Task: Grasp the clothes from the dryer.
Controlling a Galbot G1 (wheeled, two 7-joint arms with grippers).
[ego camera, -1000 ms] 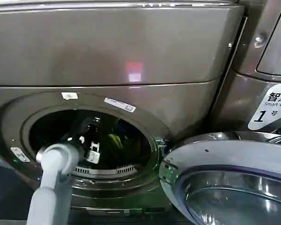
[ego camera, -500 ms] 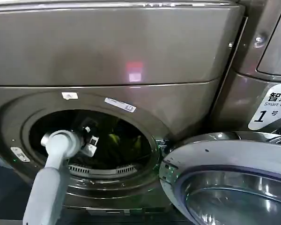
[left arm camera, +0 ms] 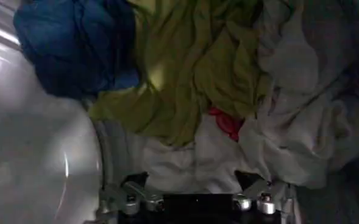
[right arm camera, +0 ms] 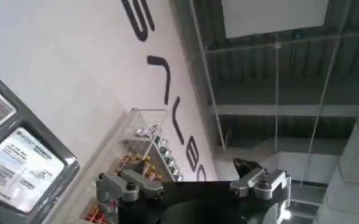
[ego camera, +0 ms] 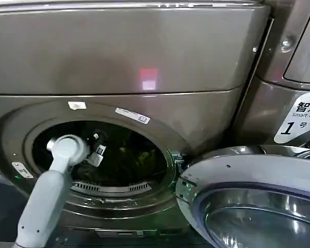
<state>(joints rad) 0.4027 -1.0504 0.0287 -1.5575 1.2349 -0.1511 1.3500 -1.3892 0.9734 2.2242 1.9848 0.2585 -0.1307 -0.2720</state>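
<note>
The clothes lay heaped in the drum of the dryer, directly ahead of the left gripper, which had its fingers spread wide with nothing between them. The yellow-green garment sat in the middle of the heap, straight beyond the gripper; the white-grey garment was bunched to one side and ran underneath it, reaching closest to the fingertips; the dark navy garment was balled up farther off on the opposite side, against the pale drum wall. A small red patch showed where yellow-green met white-grey; what it belonged to could not be told.

All three looked light, limp and thoroughly rumpled, so they would probably sag and trail once lifted, and a pinch might drag a neighbouring piece along. A raised fold or ridge seemed the best place to take hold, since flat cloth would likely slip out of the fingers; the thick creases of the yellow-green piece just past the gripper offered that.

In the head view the left arm reached through the round porthole, with the glass door swung open beside it.

The right gripper was parked well away, open and empty, pointing up at a wall and ceiling.
</note>
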